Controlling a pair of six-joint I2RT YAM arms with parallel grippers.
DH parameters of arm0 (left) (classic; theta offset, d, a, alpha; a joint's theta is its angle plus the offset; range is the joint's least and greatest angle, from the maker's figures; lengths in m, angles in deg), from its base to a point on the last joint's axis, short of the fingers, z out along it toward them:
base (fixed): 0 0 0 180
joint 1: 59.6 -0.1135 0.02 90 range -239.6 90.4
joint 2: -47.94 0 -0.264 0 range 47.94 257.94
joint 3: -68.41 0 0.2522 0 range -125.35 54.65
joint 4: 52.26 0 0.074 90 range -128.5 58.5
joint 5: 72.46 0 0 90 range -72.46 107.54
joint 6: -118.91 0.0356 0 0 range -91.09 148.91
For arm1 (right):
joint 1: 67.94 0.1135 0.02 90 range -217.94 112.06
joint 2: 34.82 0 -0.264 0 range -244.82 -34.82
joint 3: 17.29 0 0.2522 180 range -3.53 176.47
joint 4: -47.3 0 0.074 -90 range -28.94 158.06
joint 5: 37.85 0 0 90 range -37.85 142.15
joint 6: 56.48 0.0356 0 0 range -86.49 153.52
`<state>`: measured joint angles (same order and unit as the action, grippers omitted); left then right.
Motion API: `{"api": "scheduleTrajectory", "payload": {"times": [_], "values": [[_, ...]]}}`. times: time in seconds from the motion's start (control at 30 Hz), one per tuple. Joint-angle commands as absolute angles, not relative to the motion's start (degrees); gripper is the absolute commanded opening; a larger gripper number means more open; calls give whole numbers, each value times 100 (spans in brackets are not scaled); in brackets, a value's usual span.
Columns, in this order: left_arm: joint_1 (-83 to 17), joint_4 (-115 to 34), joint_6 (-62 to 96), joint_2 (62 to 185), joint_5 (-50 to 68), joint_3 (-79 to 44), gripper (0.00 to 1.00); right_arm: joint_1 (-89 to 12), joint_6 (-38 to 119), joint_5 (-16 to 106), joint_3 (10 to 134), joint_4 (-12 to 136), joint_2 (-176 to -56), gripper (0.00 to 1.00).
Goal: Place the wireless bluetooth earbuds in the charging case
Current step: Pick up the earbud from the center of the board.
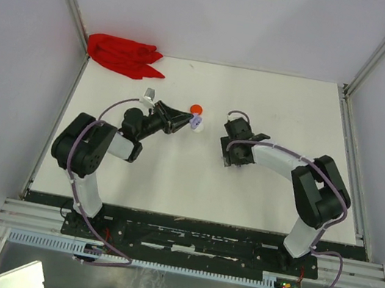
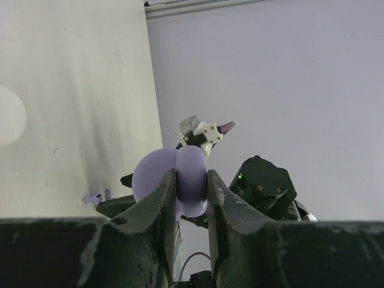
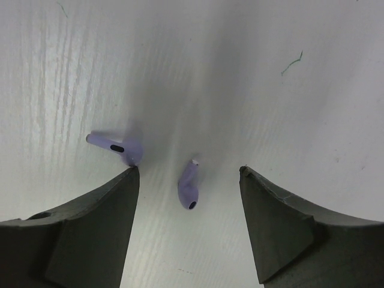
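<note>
A purple charging case (image 2: 191,165), hinged open into two rounded halves, is pinched between the fingers of my left gripper (image 2: 192,177), which holds it above the table (image 1: 196,121). My right gripper (image 3: 188,170) stands open, pointing down at the table. One purple stemmed earbud (image 3: 190,186) lies between its fingers, touching neither. A second purple earbud (image 3: 117,147) lies just beyond the tip of the left finger (image 3: 114,204). In the left wrist view two purple earbuds show on the table by the right gripper's dark fingers. From the top view the earbuds are too small to make out.
A red round disc (image 1: 196,108) lies just behind the held case, and a whitish round shape (image 2: 8,117) shows at the left edge of the left wrist view. A crumpled red cloth (image 1: 124,56) lies at the table's back left corner. The two grippers (image 1: 185,121) (image 1: 226,154) are near each other mid-table.
</note>
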<state>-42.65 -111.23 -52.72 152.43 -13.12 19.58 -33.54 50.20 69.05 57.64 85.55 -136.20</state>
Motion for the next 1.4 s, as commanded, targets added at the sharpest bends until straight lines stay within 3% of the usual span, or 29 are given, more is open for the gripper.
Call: {"api": "scheduleTrajectory", "payload": {"times": [0.0, 0.57, 0.9, 1.1, 1.37], "values": [[-4332, -11531, -5397, 15288, -1463, 1950, 3, -3378, 4982, 7094, 6095, 8421, -13889, 76], [-4403, -11626, -5440, 15332, -1481, 2024, 3, -3586, 4925, 7130, 6846, 8318, -14468, 76], [-4431, -11699, -5462, 15341, -1481, 2073, 3, -3607, 4569, 7259, 6733, 8237, -13725, 76], [-4429, -11717, -5476, 15333, -1481, 2077, 3, -3604, 3595, 6097, 6686, 8253, -13346, 70], [-4439, -11787, -5520, 15342, -1485, 2103, 3, -3602, 3092, 5026, 7413, 9352, -13993, 60]]}}
